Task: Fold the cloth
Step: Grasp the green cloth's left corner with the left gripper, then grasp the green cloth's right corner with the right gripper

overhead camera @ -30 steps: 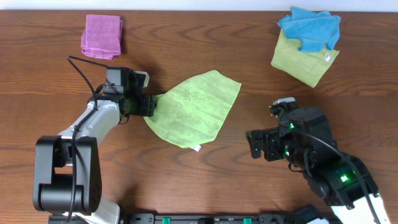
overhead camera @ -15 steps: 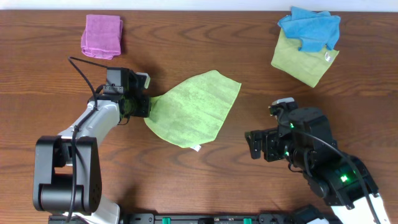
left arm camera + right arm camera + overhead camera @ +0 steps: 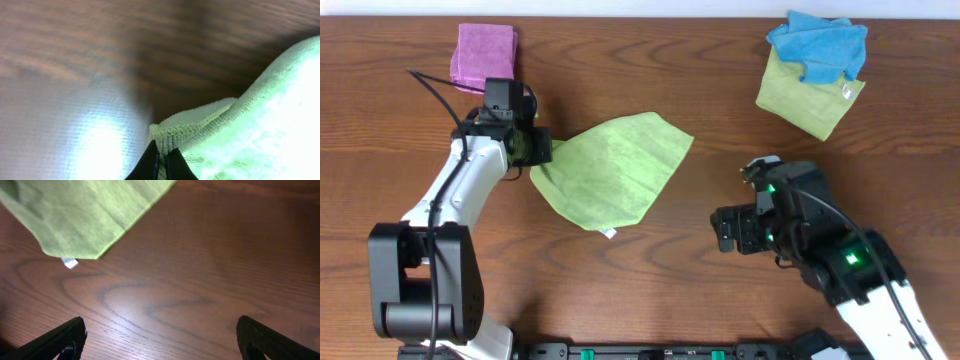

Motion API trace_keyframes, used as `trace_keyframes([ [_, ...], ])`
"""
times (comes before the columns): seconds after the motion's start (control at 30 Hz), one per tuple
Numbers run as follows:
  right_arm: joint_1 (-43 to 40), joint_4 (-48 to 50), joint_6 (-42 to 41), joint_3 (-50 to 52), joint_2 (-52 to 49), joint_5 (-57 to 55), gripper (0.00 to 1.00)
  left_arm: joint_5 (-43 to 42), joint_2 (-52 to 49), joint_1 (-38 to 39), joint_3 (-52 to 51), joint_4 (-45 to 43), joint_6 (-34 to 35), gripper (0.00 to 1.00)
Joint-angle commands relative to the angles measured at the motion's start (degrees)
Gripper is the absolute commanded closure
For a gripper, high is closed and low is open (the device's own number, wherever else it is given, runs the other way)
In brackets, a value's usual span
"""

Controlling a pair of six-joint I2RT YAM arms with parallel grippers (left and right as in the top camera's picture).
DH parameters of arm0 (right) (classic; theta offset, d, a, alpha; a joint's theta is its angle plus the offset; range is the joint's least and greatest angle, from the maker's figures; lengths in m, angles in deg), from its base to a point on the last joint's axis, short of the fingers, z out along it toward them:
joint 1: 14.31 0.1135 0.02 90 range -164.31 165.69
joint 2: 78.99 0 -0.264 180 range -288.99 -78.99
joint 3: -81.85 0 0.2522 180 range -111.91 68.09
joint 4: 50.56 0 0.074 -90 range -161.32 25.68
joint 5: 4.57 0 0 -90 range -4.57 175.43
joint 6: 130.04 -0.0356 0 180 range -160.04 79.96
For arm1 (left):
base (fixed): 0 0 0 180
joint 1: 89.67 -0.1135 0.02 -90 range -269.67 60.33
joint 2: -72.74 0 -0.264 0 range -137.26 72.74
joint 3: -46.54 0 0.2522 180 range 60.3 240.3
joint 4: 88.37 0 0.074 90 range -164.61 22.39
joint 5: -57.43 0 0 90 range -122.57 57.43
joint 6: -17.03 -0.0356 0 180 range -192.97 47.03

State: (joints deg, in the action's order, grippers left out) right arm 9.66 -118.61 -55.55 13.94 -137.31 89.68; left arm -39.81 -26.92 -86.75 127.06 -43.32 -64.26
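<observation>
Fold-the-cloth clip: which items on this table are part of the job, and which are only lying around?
In the job:
lime-green cloth, mid-table
left claw, shut on its corner
right claw, open, apart from the cloth

Lying about:
pink cloth, folded
blue cloth, resting on a duller yellow-green cloth

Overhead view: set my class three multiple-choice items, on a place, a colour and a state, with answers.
1. Where in the overhead view is the pink cloth? A top left; B bottom right; C centre.
2. What colour is the cloth lying on the yellow-green cloth? A red; B blue; C white.
3. The left gripper is: A open over bare table; B holding the pink cloth; C shut on the lime-green cloth.
Answers: A, it lies top left; B, blue cloth crumpled on it; C, fingers pinch its corner.
</observation>
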Motion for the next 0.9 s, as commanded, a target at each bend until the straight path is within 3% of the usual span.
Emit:
trace_keyframes([
  [0.0,0.7,1.0,-0.4,0.1,-2.5,0.3,0.06,3.4,-0.3,0.1,1.4,4.3,13.8,0.95],
  [0.1,0.7,4.8,-0.4,0.1,-5.5,0.3,0.18,3.4,-0.3,0.1,1.4,7.7,16.2,0.95],
  [0.13,0.7,7.3,-0.4,0.1,-6.9,0.3,0.28,3.4,-0.3,0.1,1.4,8.9,16.2,0.94],
  [0.2,0.7,12.2,-0.4,0.1,-9.5,0.3,0.61,3.4,-0.3,0.1,1.4,11.1,16.5,0.94],
  [0.23,0.7,14.7,-0.4,0.1,-11.0,0.3,0.71,3.4,-0.3,0.1,1.4,12.6,17.1,0.95],
  [0.27,0.7,16.9,-0.3,0.1,-12.6,0.3,0.73,3.4,-0.3,0.1,1.4,13.8,17.3,0.94],
  [0.37,0.7,24.4,-0.3,0.0,-18.6,2.4,0.63,2.7,-0.3,0.1,1.4,17.4,18.8,0.94],
  [0.6,0.7,29.7,-0.3,0.0,-24.8,11.2,0.65,-2.8,-0.3,1.8,1.3,22.9,19.2,0.94],
  [0.8,0.4,29.9,-0.3,-0.1,-24.8,12.4,0.66,-2.4,-0.3,7.5,1.3,22.8,20.1,0.94],
  [0.87,0.4,29.7,-0.3,-0.1,-24.8,13.2,0.71,0.2,-0.3,8.9,1.3,21.2,21.0,0.94],
])
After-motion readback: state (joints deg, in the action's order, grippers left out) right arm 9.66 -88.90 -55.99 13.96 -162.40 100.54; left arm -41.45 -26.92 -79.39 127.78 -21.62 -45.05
